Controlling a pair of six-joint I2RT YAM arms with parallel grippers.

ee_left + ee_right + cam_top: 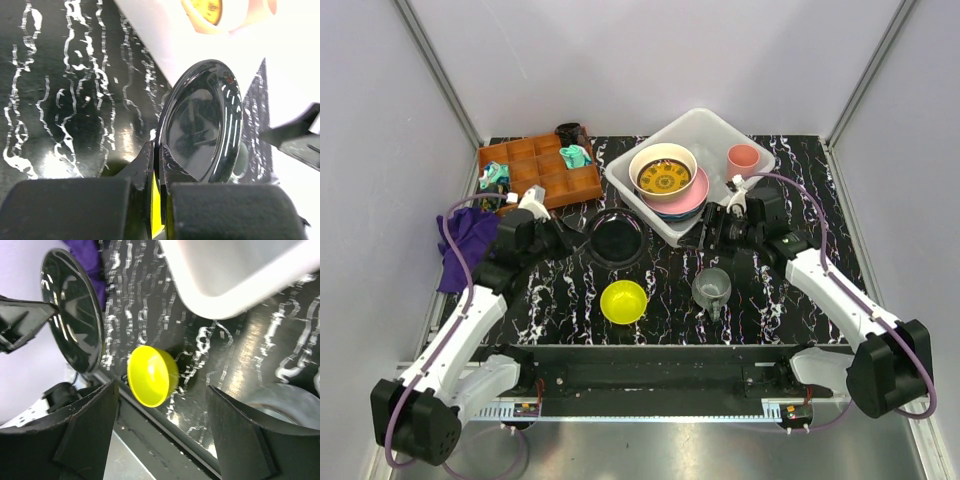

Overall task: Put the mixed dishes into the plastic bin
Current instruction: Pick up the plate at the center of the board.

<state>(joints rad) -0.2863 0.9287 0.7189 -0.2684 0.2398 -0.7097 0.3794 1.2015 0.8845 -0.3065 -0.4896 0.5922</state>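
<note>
A: Clamped shut in the left gripper (156,165), by its rim, is the black saucer (200,125). Where is it placed?

B: It is found just beside the plastic bin (705,125), outside its near wall.

A: How is it expected to handle?

B: It is judged stiff, glossy, slippery and breakable, so a deep rim pinch is advised. The right gripper (161,387) is spread apart, with nothing held.

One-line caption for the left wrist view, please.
Left end effector pinches the black saucer by its rim, plastic bin just beyond.
</note>
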